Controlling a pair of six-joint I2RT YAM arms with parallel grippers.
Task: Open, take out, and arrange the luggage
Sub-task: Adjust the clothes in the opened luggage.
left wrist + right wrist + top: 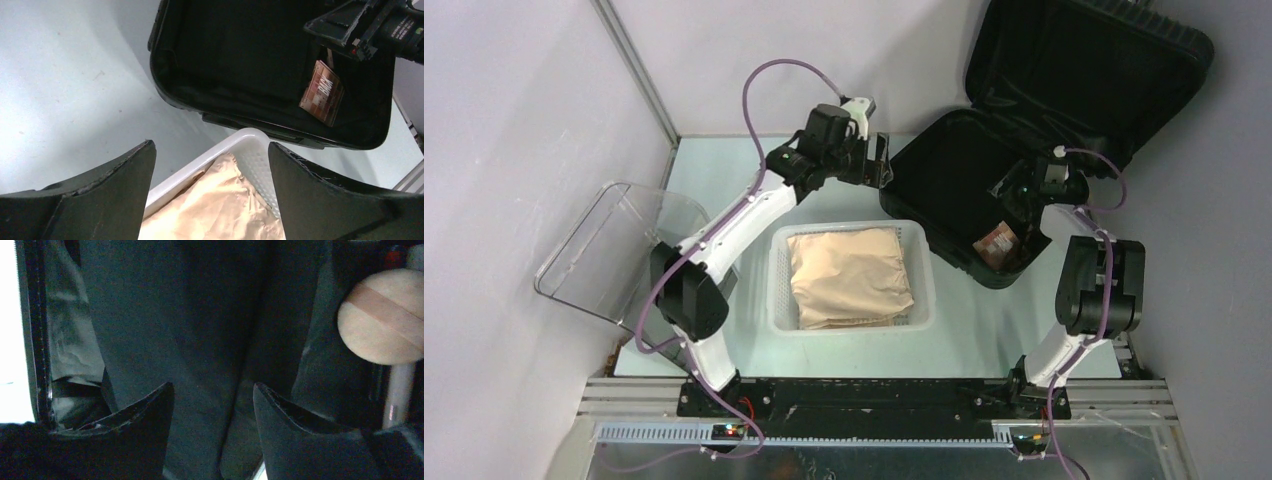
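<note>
Luggage (944,170) lies open, its dark lining just beyond the spread, empty right fingers (135,435), its rim ahead of the spread, empty left fingers (100,200).

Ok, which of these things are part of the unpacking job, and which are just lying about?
Job:
- luggage, lid open
- palette and puff inside it
- basket holding a beige pack, probably where unpacked things go

Lying about:
- clear bin at the far left
</note>
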